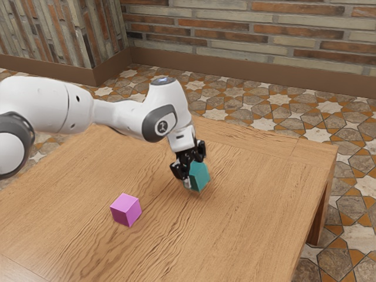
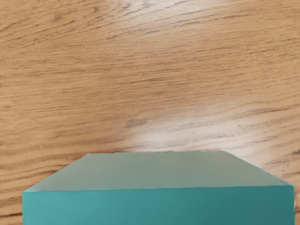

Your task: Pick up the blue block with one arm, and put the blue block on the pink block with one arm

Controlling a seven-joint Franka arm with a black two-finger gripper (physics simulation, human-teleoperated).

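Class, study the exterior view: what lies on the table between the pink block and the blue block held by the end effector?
Nothing: only bare wooden table separates the pink block and the blue block, as the exterior view shows.

You see a grained wooden tabletop (image 1: pixel 264 223) with a slight sheen; the blue-green block (image 1: pixel 200 175) and pink block (image 1: pixel 126 210) look smooth and matt.

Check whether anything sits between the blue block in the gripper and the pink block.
Nothing visible does. The gripper holds the blue block, and just wooden tabletop lies between it and the pink block.
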